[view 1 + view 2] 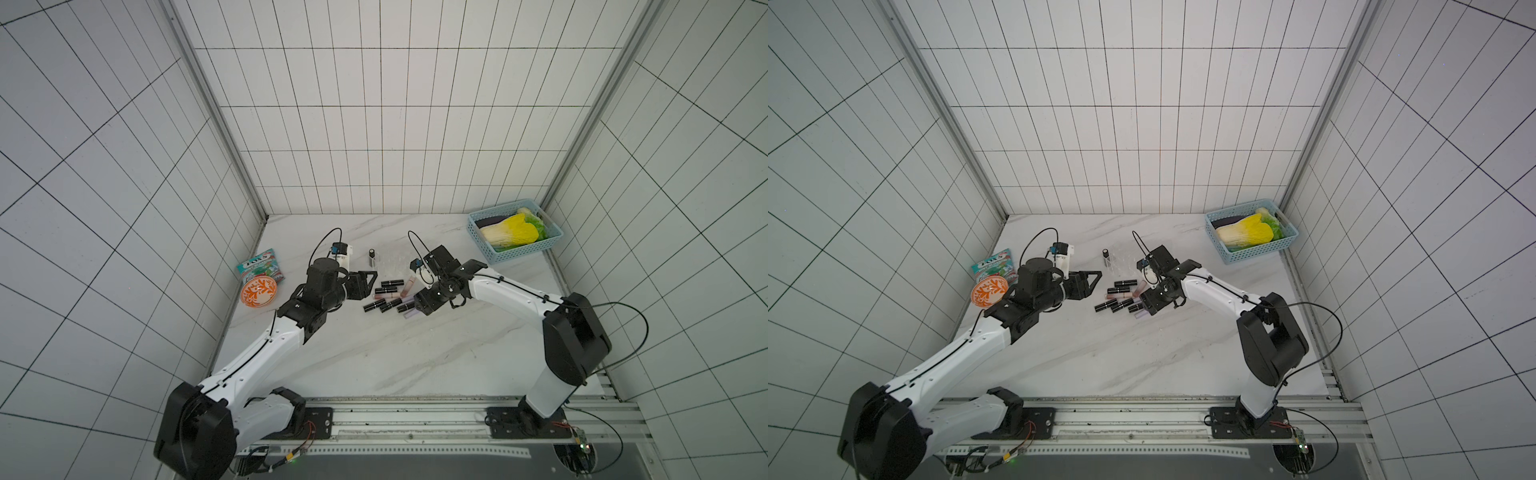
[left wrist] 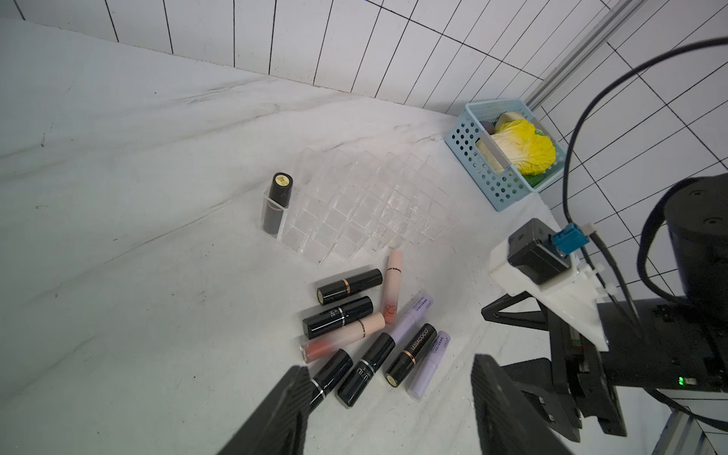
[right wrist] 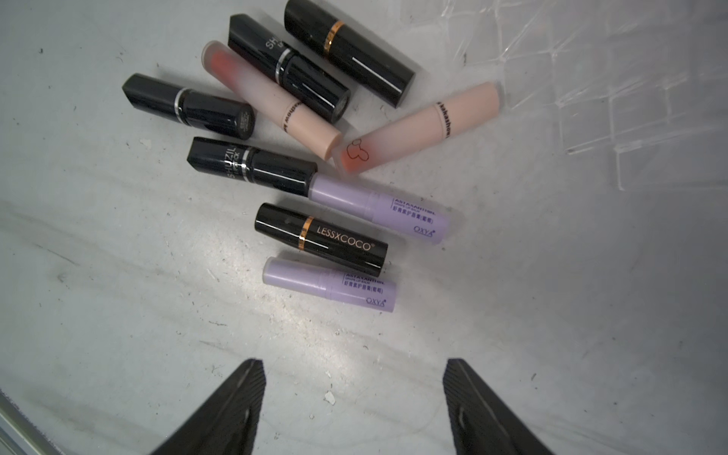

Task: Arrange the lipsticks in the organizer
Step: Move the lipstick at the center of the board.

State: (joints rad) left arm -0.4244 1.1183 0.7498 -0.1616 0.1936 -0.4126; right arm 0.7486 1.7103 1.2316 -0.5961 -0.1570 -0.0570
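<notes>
Lipsticks [image 3: 321, 238] loose beside organizer [image 2: 366, 208]

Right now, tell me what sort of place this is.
Probably a robot lab test cell, not a home: grid-lined white panel walls enclose a marble-look table, and two robot arms are mounted on a metal rail at its edge.

Loose lipsticks [image 2: 338, 318] beside clear organizer [image 2: 374, 205]

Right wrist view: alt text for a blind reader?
Nine lipstick tubes, five glossy black, two pale pink, two lavender, lie scattered on the white marble table. The open, empty right gripper points at them; the clear plastic organizer sits beyond them.
</notes>
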